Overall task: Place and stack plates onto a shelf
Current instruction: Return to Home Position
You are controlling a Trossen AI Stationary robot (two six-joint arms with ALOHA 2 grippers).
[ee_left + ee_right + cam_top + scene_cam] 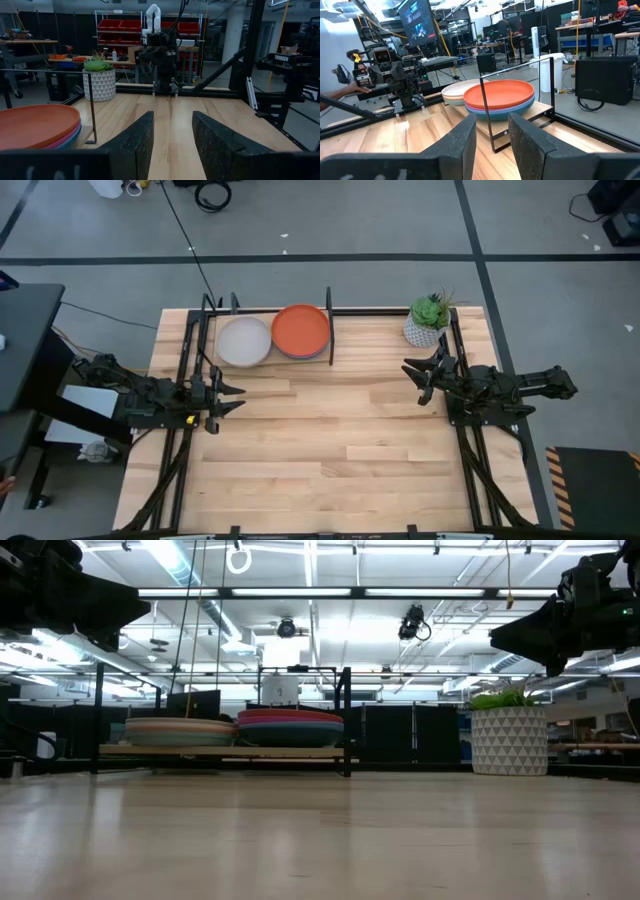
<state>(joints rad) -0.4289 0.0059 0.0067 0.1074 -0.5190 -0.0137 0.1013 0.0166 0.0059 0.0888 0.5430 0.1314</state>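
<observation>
The shelf (322, 330) stands at the table's far edge, a wood board in black rods. Two plate stacks rest flat on it. One has a cream plate (243, 340) on top, the other an orange-red plate (301, 329) over magenta and blue ones (500, 97). In the low view the stacks (180, 730) (290, 727) sit side by side on the board (220, 750). My left gripper (238, 396) (172, 116) is open over the table, nearer than the shelf. My right gripper (412, 377) (492, 119) is open, right of the shelf near the plant.
A white patterned pot with a green plant (427, 323) (508, 738) stands at the far right corner, close behind my right gripper. Black frame rails (470, 460) run along the table's left and right sides. Bare wood tabletop (340, 450) lies between the arms and toward the near edge.
</observation>
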